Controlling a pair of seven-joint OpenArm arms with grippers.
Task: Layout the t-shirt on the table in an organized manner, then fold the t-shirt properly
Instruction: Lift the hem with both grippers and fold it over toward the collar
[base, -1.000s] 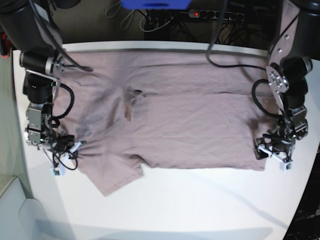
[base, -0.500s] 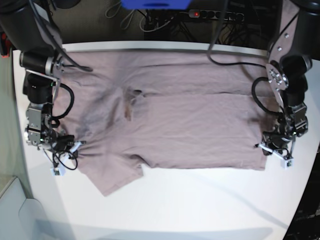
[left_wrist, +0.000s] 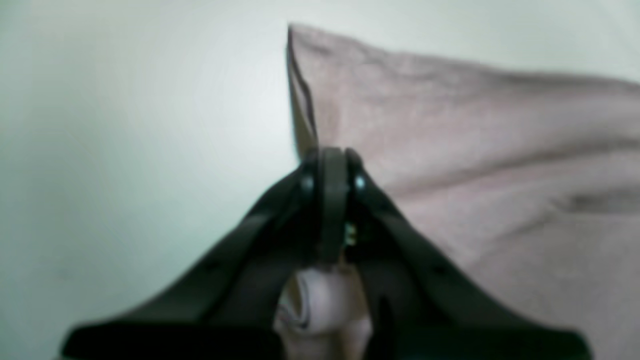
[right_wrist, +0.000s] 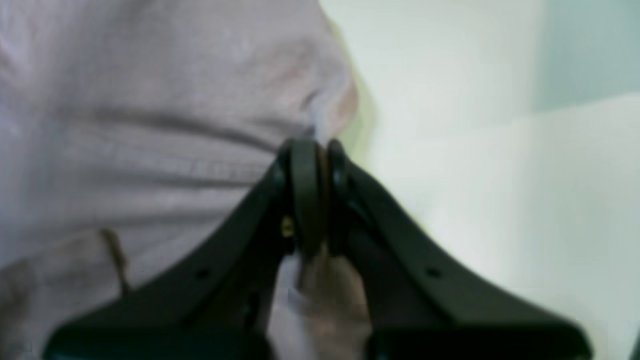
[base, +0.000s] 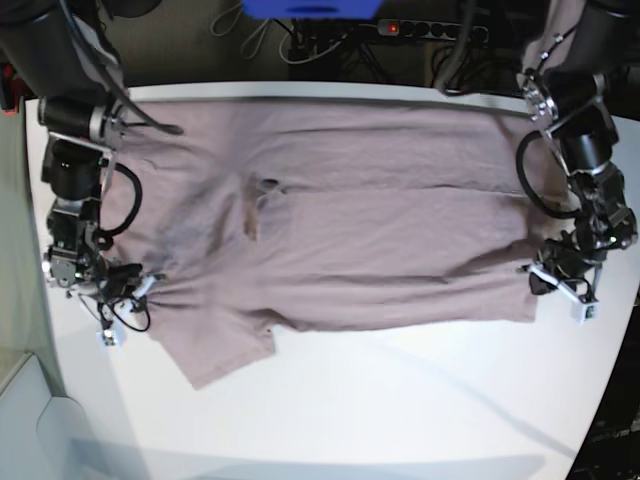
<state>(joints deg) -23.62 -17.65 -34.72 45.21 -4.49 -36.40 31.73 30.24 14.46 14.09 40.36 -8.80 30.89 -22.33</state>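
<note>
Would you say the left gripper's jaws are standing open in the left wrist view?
No, the left gripper is shut, pinching the t-shirt edge.

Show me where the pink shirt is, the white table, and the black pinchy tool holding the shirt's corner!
dusty mauve-pink cotton t-shirt (base: 400, 240): base view, middle of the chest.
smooth white table (base: 400, 400): base view, bare front area.
black left tool (left_wrist: 332, 165): left wrist view, closed tips pinching the shirt's edge.

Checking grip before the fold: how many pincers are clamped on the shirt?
2. Left pincer holds the shirt at its hem corner; right pincer holds it near the sleeve.
</note>
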